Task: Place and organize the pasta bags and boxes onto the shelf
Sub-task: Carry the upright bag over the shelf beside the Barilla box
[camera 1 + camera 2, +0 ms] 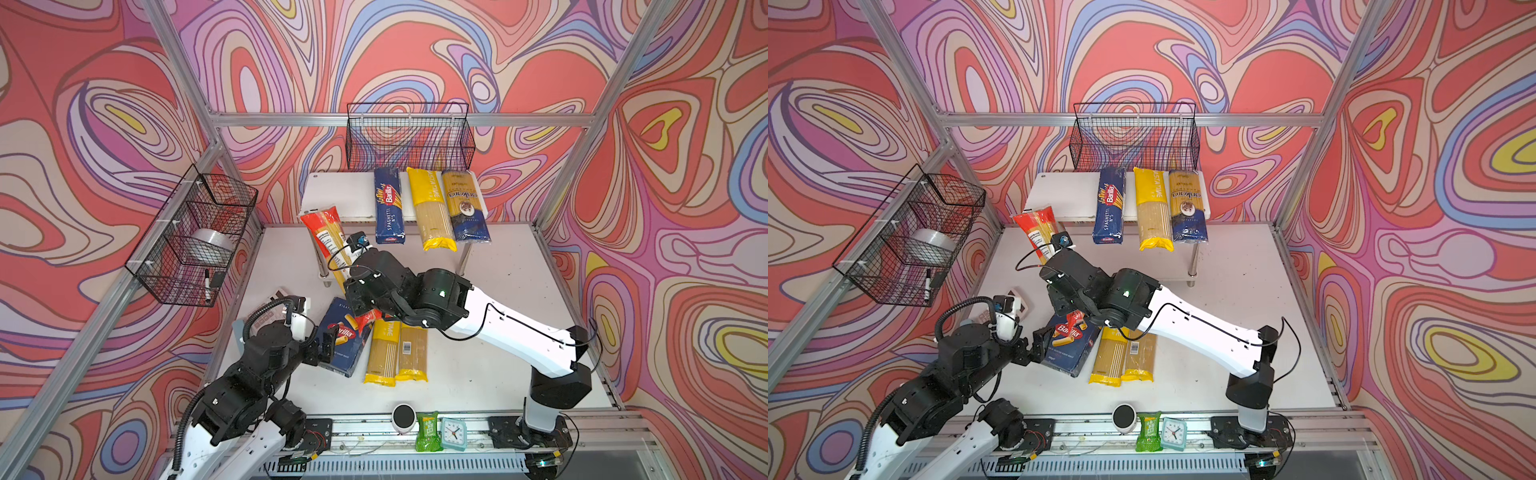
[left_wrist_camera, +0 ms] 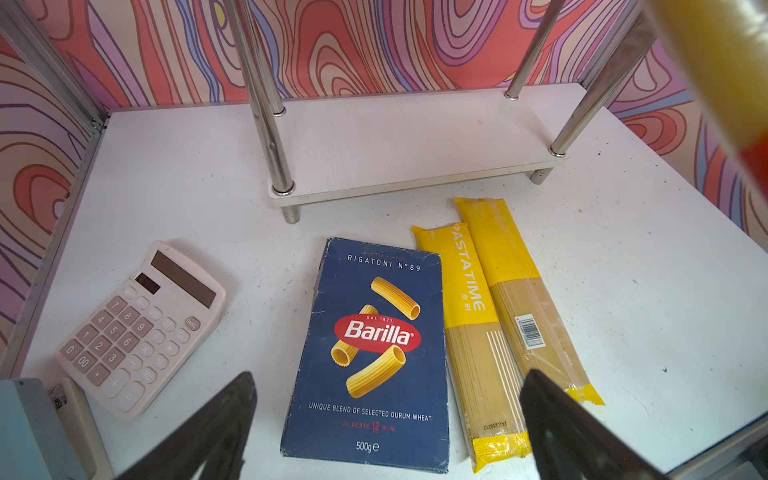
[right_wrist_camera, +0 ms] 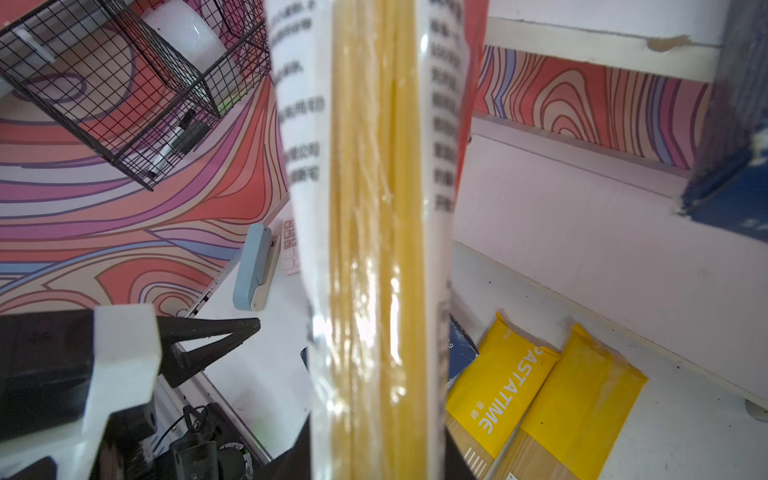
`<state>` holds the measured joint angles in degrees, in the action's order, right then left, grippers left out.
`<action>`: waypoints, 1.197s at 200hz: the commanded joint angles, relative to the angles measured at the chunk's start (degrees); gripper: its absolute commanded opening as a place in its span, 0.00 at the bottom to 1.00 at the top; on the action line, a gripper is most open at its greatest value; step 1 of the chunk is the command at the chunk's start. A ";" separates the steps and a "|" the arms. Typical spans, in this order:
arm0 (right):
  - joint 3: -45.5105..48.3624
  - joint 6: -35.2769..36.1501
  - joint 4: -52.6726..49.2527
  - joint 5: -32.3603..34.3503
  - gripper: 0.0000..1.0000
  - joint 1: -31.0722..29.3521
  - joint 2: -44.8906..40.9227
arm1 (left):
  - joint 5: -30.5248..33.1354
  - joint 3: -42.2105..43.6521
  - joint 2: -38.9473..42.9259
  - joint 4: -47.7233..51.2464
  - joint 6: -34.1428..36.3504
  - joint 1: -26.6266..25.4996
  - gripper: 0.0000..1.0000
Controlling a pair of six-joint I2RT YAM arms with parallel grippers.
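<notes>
Red bag (image 3: 374, 249) fills the right wrist view, hard against the lens; the right gripper (image 1: 360, 305) has its fingers clamped on it near the lower end. In both top views the bag hangs tilted above the tabletop (image 1: 478, 374). Its low end is over the far end of the rigatoni box (image 2: 374, 353), its high end up at the near left corner of the shelf (image 1: 345, 195) top board. Contact with the board cannot be told. Top board, right half: spaghetti box (image 1: 389, 205), yellow bag (image 1: 430, 208), gold-blue bag (image 1: 463, 203), side by side, lengthwise near to far, near ends overhanging. Left half bare. Lower board bare in the left wrist view. Tabletop, near side of the shelf: rigatoni box lying flat, two yellow bags (image 2: 469, 316) just beside it on the right. Left gripper (image 2: 390, 374) hovers over the box's near end, fingers (image 2: 224, 419) wide apart, holding nothing. Step in hand, as I judge it: red bag to shelf; three of seven items shelved. Next move calls for raising the low end until the bag is level and clearing the board edge. It then goes down parallel, just left of the spaghetti box. The rigatoni box looks next, for the left arm.
</notes>
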<state>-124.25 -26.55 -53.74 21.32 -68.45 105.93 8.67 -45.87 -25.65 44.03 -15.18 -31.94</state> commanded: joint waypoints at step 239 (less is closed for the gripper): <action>-22.25 8.54 17.63 -0.23 0.00 12.44 13.54 | -1.20 -0.19 -0.90 1.13 0.68 0.00 1.00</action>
<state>-142.12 -20.29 -46.74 19.11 -56.95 119.33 7.86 -45.87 -26.02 44.03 -15.14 -31.94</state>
